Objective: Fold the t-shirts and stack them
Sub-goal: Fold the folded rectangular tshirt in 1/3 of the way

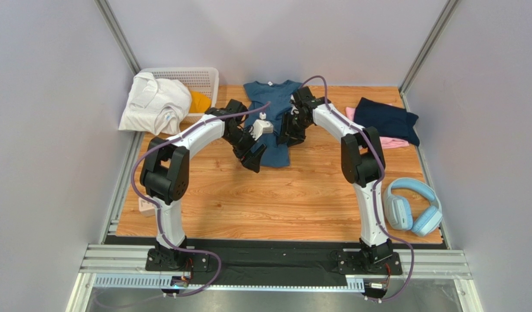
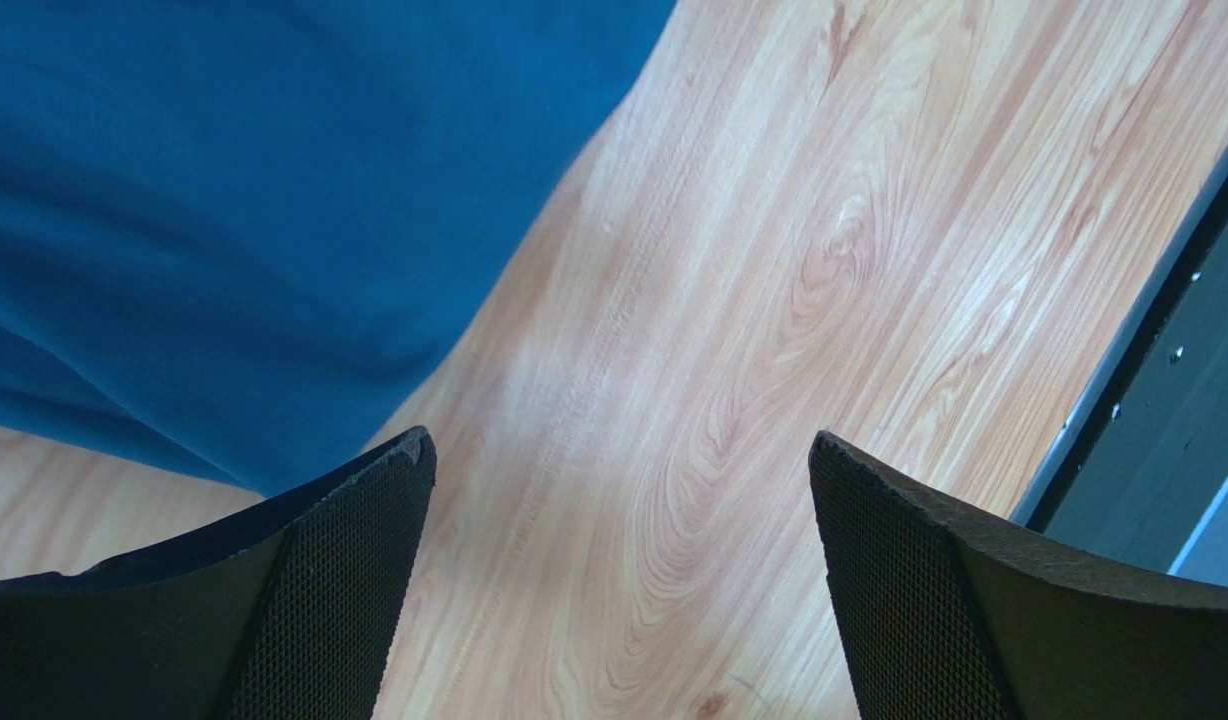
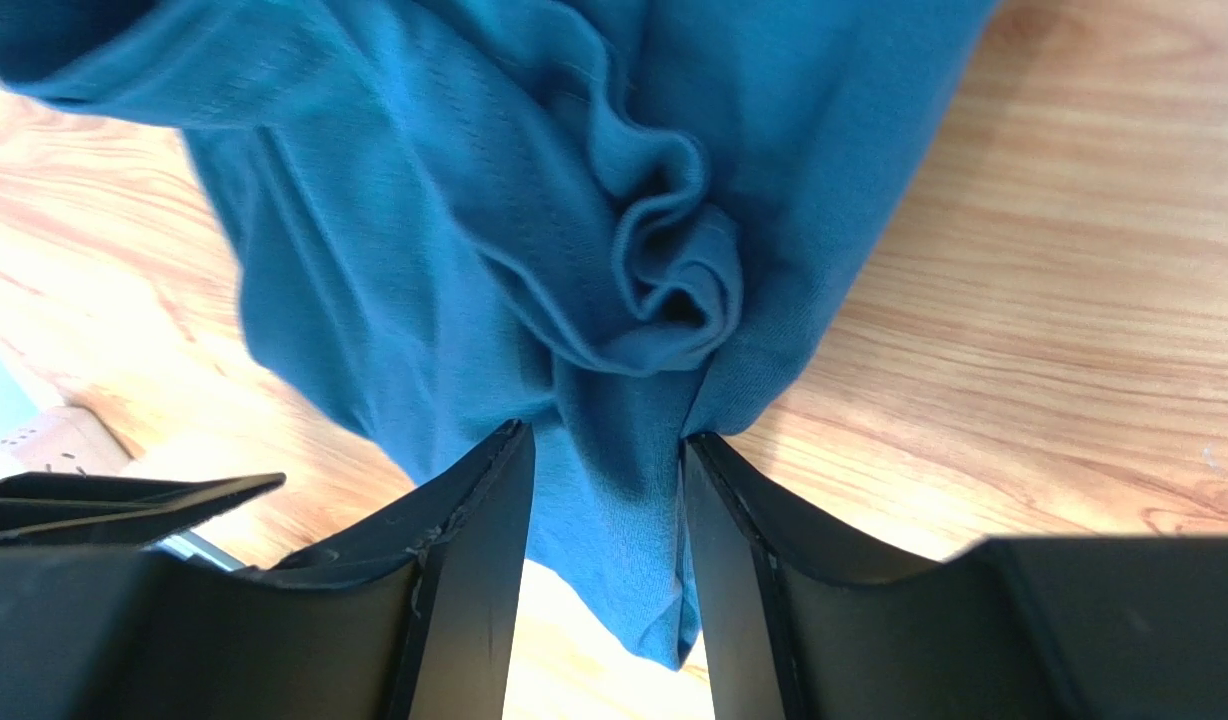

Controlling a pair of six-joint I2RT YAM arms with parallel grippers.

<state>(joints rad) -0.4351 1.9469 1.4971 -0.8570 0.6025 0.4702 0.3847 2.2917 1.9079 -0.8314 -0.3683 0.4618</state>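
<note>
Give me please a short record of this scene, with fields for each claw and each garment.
left claw: open, over the bare table, beside the teal-blue t-shirt edge
right claw: part open, around a bunched fold of the teal-blue t-shirt
teal-blue t-shirt: far middle of the table, collar at the far end
navy t-shirt: folded, far right, on a pink garment
white garment: far left, partly over the basket
orange garment: beside the white one, at the basket
headphones: light blue, right side, near half
</note>
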